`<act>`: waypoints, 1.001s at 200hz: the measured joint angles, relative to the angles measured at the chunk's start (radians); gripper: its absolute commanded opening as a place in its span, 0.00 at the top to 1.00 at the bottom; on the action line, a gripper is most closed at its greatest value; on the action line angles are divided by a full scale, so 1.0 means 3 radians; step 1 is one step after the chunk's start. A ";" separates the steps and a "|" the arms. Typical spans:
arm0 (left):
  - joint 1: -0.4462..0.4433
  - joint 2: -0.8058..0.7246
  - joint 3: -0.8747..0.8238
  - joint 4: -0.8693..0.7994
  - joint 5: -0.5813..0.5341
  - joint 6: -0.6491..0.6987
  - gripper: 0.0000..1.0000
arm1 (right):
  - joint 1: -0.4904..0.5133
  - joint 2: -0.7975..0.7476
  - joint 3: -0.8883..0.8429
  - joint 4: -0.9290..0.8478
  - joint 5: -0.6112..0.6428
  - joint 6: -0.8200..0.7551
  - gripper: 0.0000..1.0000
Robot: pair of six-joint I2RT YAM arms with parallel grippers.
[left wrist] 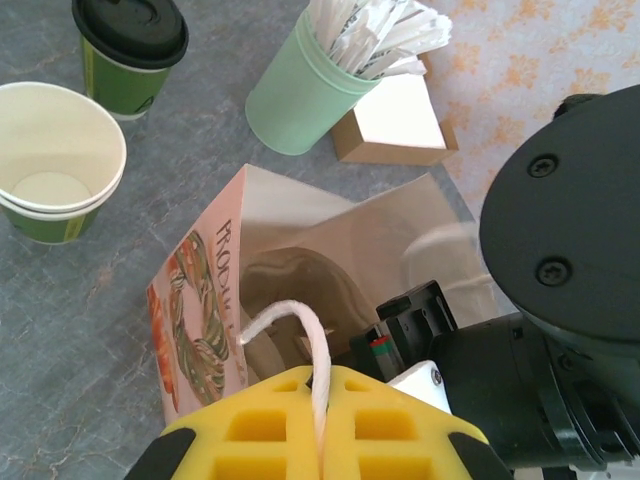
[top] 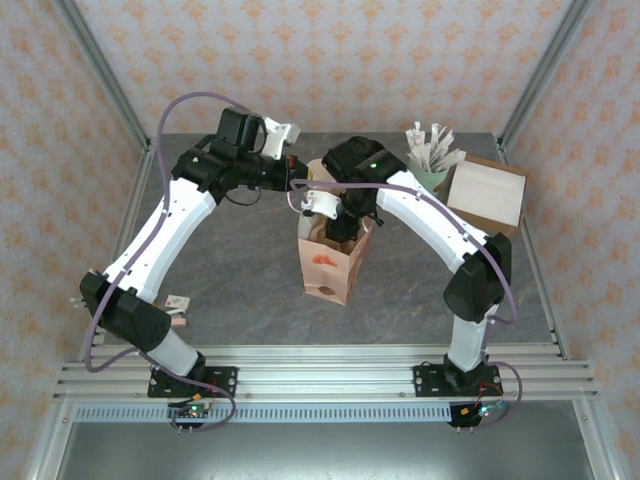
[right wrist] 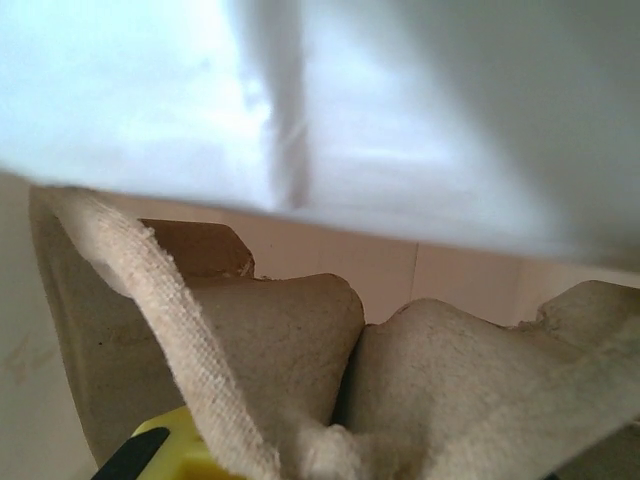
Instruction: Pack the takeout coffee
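Left tool (left wrist: 320,425) pinched shut on paper bag's (left wrist: 200,320) cord handle (left wrist: 305,330), right tool (top: 338,225) sat inside bag, grip unclear, lidded cup (left wrist: 130,50) at bag's eleven o'clock

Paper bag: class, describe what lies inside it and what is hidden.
Inside the paper bag, a moulded pulp carrier shows in the right wrist view. The right arm reaches in and covers the rest of the inside, so what lies beneath cannot be told.

Left tool (left wrist: 322,415) pinched closed, left arm (top: 165,225) outstretched
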 measured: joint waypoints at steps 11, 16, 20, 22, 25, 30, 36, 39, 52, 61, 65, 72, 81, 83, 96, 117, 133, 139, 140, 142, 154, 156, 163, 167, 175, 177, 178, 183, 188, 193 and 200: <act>0.0000 0.0017 -0.0013 0.0005 0.0000 -0.0004 1.00 | 0.0000 0.0029 0.0000 0.0038 -0.0005 0.0019 1.00; 0.0000 0.0018 -0.0018 0.0005 0.0000 -0.0006 1.00 | 0.0001 0.0037 0.0000 0.0051 -0.0005 0.0019 1.00; 0.0000 0.0018 -0.0018 0.0004 -0.0001 -0.0010 1.00 | 0.0001 0.0045 0.0000 0.0057 -0.0006 0.0018 1.00; 0.0003 0.0018 -0.0018 0.0004 -0.0001 -0.0014 1.00 | 0.0001 0.0045 -0.0001 0.0061 -0.0006 0.0015 1.00; 0.0005 0.0018 -0.0018 0.0005 -0.0001 -0.0015 1.00 | 0.0001 0.0046 -0.0005 0.0066 -0.0005 0.0009 1.00; 0.0010 0.0018 -0.0018 0.0006 -0.0001 -0.0020 1.00 | 0.0001 0.0046 -0.0014 0.0075 0.0003 -0.0001 1.00; 0.0025 0.0018 -0.0017 0.0006 -0.0003 -0.0029 1.00 | -0.0001 0.0041 -0.0039 0.0093 0.0006 -0.0019 1.00; 0.0031 0.0018 -0.0017 0.0008 -0.0001 -0.0031 1.00 | -0.0001 0.0038 -0.0052 0.0102 0.0008 -0.0027 1.00; 0.0060 0.0018 -0.0017 0.0008 -0.0009 -0.0056 1.00 | -0.0017 0.0014 -0.0181 0.0141 0.0032 -0.0051 1.00; 0.0090 0.0018 -0.0017 0.0006 -0.0019 -0.0070 1.00 | -0.0039 -0.0014 -0.0292 0.0189 0.0009 -0.0064 1.00; 0.0102 0.0018 -0.0017 0.0003 -0.0031 -0.0070 1.00 | -0.0047 -0.0032 -0.0331 0.0217 0.0004 -0.0071 1.00; 0.0120 0.0018 -0.0017 -0.0005 -0.0045 -0.0070 1.00 | -0.0061 -0.0078 -0.0395 0.0273 -0.0015 -0.0072 1.00; 0.0140 0.0018 -0.0017 -0.0018 -0.0080 -0.0067 1.00 | -0.0075 -0.0142 -0.0444 0.0326 -0.0031 -0.0069 1.00; 0.0141 0.0018 -0.0015 -0.0022 -0.0084 -0.0066 1.00 | -0.0078 -0.0155 -0.0449 0.0332 -0.0033 -0.0069 1.00; 0.0154 0.0018 -0.0010 -0.0028 -0.0093 -0.0065 1.00 | -0.0088 -0.0226 -0.0451 0.0361 -0.0033 -0.0069 1.00; 0.0154 0.0018 -0.0006 -0.0017 -0.0074 -0.0071 1.00 | -0.0094 -0.0282 -0.0498 0.0413 -0.0020 -0.0074 1.00; 0.0154 0.0018 -0.0006 0.0008 -0.0052 -0.0080 1.00 | -0.0094 -0.0281 -0.0591 0.0435 -0.0013 -0.0088 1.00; 0.0154 0.0018 -0.0006 0.0010 -0.0050 -0.0081 1.00 | -0.0094 -0.0281 -0.0618 0.0437 -0.0014 -0.0097 1.00; 0.0154 0.0018 -0.0006 0.0011 -0.0050 -0.0081 1.00 | -0.0094 -0.0281 -0.0622 0.0439 -0.0015 -0.0097 1.00; 0.0154 0.0018 -0.0006 0.0011 -0.0050 -0.0081 1.00 | -0.0094 -0.0281 -0.0624 0.0440 -0.0015 -0.0098 1.00; 0.0154 0.0018 -0.0006 0.0017 -0.0055 -0.0090 1.00 | -0.0094 -0.0289 -0.0626 0.0463 -0.0025 -0.0100 1.00; 0.0154 0.0018 -0.0006 0.0019 -0.0057 -0.0092 1.00 | -0.0094 -0.0290 -0.0627 0.0468 -0.0027 -0.0100 1.00; 0.0154 0.0014 -0.0006 0.0031 -0.0080 -0.0097 1.00 | -0.0095 -0.0308 -0.0645 0.0491 -0.0034 -0.0111 1.00; 0.0154 0.0011 -0.0006 0.0038 -0.0100 -0.0106 1.00 | -0.0095 -0.0318 -0.0657 0.0501 -0.0036 -0.0118 1.00; 0.0154 0.0001 -0.0006 0.0053 -0.0135 -0.0116 1.00 | -0.0095 -0.0354 -0.0699 0.0525 -0.0038 -0.0136 1.00; 0.0154 -0.0003 -0.0006 0.0061 -0.0146 -0.0118 1.00 | -0.0095 -0.0362 -0.0708 0.0524 -0.0037 -0.0137 1.00; 0.0154 -0.0004 -0.0008 0.0064 -0.0153 -0.0120 1.00 | -0.0095 -0.0365 -0.0711 0.0523 -0.0037 -0.0139 1.00; 0.0154 -0.0015 -0.0008 0.0076 -0.0179 -0.0132 1.00 | -0.0095 -0.0385 -0.0734 0.0523 -0.0037 -0.0150 1.00; 0.0154 -0.0032 -0.0009 0.0097 -0.0198 -0.0142 1.00 | -0.0095 -0.0399 -0.0750 0.0523 -0.0036 -0.0160 1.00; 0.0154 -0.0048 -0.0013 0.0118 -0.0210 -0.0164 1.00 | -0.0095 -0.0407 -0.0763 0.0520 -0.0036 -0.0164 1.00; 0.0154 -0.0084 -0.0025 0.0164 -0.0230 -0.0181 1.00 | -0.0095 -0.0412 -0.0781 0.0520 -0.0036 -0.0178 1.00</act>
